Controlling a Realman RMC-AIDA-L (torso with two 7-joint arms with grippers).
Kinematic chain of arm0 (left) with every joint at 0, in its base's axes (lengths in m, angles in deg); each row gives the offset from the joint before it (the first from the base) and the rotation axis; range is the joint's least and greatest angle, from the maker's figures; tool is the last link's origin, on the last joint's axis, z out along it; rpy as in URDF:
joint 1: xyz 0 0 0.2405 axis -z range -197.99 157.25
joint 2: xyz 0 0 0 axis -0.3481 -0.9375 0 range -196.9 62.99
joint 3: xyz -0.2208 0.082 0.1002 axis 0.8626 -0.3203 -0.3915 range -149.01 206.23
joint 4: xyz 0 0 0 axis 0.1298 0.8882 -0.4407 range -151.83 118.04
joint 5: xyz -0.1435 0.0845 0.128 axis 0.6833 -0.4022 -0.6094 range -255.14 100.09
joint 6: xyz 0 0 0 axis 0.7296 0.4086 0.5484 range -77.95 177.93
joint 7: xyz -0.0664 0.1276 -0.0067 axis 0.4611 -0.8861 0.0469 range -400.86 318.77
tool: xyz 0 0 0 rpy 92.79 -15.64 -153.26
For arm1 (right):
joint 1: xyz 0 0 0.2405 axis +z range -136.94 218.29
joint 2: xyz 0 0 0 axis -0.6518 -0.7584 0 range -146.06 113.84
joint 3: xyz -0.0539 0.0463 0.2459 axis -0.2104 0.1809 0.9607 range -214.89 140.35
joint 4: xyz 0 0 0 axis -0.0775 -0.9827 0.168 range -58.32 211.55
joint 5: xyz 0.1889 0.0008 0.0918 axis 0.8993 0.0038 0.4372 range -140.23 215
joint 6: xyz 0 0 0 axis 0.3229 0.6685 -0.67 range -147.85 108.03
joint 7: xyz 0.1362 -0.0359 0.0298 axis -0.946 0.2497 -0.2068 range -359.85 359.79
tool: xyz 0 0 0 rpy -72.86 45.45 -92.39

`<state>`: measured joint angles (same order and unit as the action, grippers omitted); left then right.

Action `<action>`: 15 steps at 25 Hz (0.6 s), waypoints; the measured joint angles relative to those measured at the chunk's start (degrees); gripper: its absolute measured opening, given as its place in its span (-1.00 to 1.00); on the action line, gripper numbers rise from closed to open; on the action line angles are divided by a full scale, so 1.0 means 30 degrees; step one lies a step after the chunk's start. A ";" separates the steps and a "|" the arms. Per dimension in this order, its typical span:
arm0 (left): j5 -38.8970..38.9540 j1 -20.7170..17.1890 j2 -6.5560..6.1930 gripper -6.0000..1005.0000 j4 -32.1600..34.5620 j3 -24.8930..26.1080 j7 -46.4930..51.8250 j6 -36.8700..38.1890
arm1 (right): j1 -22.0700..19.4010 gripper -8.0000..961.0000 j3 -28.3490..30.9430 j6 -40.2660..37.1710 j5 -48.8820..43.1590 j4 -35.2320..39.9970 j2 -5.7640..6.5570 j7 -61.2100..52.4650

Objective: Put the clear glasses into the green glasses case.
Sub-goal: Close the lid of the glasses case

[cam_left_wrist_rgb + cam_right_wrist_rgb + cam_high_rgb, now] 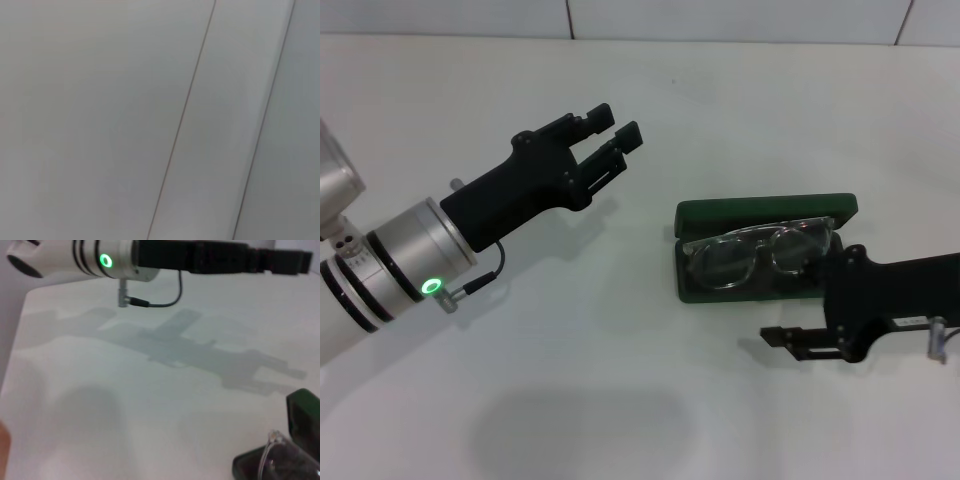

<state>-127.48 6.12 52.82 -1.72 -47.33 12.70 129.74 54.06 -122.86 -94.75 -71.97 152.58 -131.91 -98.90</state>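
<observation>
The green glasses case [760, 211] lies open on the white table, right of centre. The clear glasses [760, 250] rest inside its lower half, lenses facing up. My right gripper [772, 340] hovers just in front of the case, fingers pointing left, open and empty, apart from the glasses. My left gripper [618, 128] hangs raised over the table's left-centre, open and empty, well clear of the case. The right wrist view catches a corner of the case [303, 415] and one clear lens [285, 455]. The left wrist view shows only plain surface.
White table [620, 330] all around, with a tiled wall seam along the far edge. The left arm with its green light [105, 260] crosses the right wrist view, casting a shadow on the table.
</observation>
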 joint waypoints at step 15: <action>0.0035 0.0097 -0.0055 -0.01 -0.0142 0.0387 0.0018 -0.0196 | -0.0623 0.22 0.1899 -0.1017 1.1489 -1.0866 0.0048 1.4904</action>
<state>-127.37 6.41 52.66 -2.15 -46.17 12.76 129.15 52.20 -117.17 -97.80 -37.51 119.98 -131.77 -54.19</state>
